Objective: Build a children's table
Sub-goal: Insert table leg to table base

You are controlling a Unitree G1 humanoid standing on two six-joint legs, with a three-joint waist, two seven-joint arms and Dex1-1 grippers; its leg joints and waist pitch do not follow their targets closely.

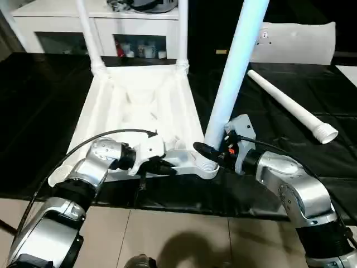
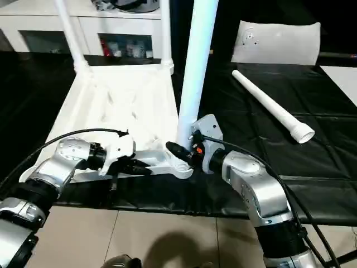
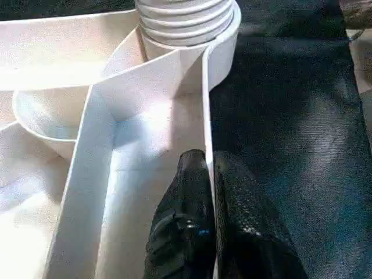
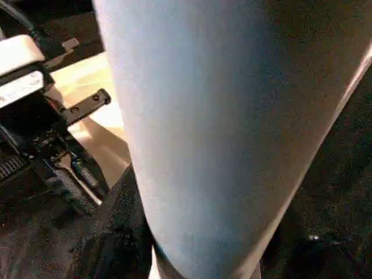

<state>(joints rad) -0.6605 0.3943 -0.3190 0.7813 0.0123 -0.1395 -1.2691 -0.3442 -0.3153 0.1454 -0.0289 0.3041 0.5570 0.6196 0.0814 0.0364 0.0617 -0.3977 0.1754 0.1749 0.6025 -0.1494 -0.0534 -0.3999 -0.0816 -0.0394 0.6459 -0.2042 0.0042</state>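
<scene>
Upturned tabletop (image 1: 139,106) on black mat (image 1: 44,111), near rim pinched between closed fingers of left gripper (image 3: 210,174). Right gripper (image 1: 207,152), half open, clasping upright leg (image 1: 234,67) above near corner socket (image 1: 206,166). Spare leg (image 1: 290,106) well beyond right gripper.

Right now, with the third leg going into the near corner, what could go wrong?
1. The leg leans in its socket; if it is not straightened it may bind at the threads.
2. The left gripper pinches only the thin rim of the tabletop; twisting the leg could slip it and shift the top.
3. The loose leg lies on the mat near the right arm; a swing could roll it away.
</scene>
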